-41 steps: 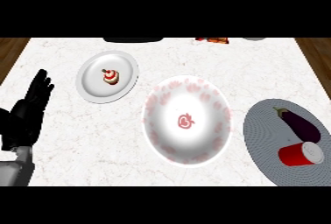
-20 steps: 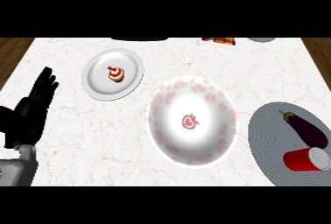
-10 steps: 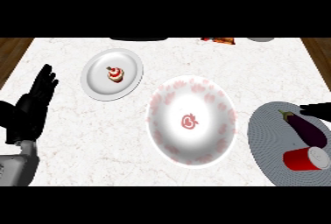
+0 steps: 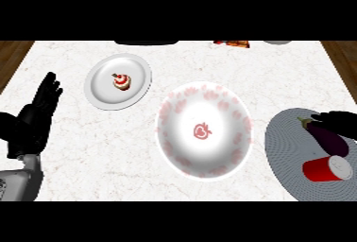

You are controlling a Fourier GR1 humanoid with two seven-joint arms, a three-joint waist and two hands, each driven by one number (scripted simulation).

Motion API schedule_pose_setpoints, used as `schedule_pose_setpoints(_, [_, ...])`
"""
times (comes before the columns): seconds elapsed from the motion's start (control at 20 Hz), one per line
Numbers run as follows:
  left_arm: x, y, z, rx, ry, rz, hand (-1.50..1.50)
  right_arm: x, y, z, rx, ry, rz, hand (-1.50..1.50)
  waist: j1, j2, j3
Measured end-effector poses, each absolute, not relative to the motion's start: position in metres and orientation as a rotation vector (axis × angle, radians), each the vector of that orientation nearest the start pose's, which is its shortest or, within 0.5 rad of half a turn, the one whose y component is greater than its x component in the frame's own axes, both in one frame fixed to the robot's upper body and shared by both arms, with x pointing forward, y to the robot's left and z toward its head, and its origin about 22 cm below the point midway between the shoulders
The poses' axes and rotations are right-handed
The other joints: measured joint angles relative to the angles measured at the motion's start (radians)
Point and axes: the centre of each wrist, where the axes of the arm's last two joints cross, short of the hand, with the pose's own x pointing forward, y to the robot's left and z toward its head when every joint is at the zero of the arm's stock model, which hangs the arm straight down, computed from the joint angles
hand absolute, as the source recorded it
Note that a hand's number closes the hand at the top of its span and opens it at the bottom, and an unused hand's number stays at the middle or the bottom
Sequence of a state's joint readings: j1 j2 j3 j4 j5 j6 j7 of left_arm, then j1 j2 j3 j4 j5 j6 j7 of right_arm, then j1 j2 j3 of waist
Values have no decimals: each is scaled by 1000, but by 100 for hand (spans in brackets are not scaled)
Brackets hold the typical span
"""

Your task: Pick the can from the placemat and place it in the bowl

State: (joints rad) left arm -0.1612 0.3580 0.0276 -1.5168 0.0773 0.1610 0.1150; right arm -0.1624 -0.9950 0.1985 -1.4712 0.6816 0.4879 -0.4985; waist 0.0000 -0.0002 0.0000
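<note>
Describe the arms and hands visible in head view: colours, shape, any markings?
The left hand is black, with slim segmented fingers and a thumb, on a blocky black wrist and a grey forearm. Of the right hand, only black fingertips show at the frame edge. No cables or markings are visible.

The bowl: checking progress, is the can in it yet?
No. The bowl holds nothing; the red can lies on the grey placemat, beside the eggplant.

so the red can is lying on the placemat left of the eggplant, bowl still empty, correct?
Not quite. In the head view the red can lies on the grey placemat below the eggplant, nearer the robot, not left of it. The rest holds: the bowl has nothing in it, only its printed pattern.
</note>
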Motion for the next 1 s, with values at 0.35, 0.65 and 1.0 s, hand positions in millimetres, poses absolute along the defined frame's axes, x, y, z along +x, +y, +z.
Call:
schedule_pose_setpoints(0.35, [275, 306, 59, 325, -1566, -72, 0, 265, -390, 99, -452, -1099, 1813, -150, 0, 0, 0])
schedule_pose_setpoints(0.65, [270, 308, 58, 323, -1568, -71, 0, 255, -393, 81, -440, -1053, 1828, -150, -1, -1, 0])
schedule_pose_setpoints(1.0, [265, 320, 55, 321, -1569, -68, 0, 255, -396, 58, -451, -1054, 1808, -150, 1, 0, 0])
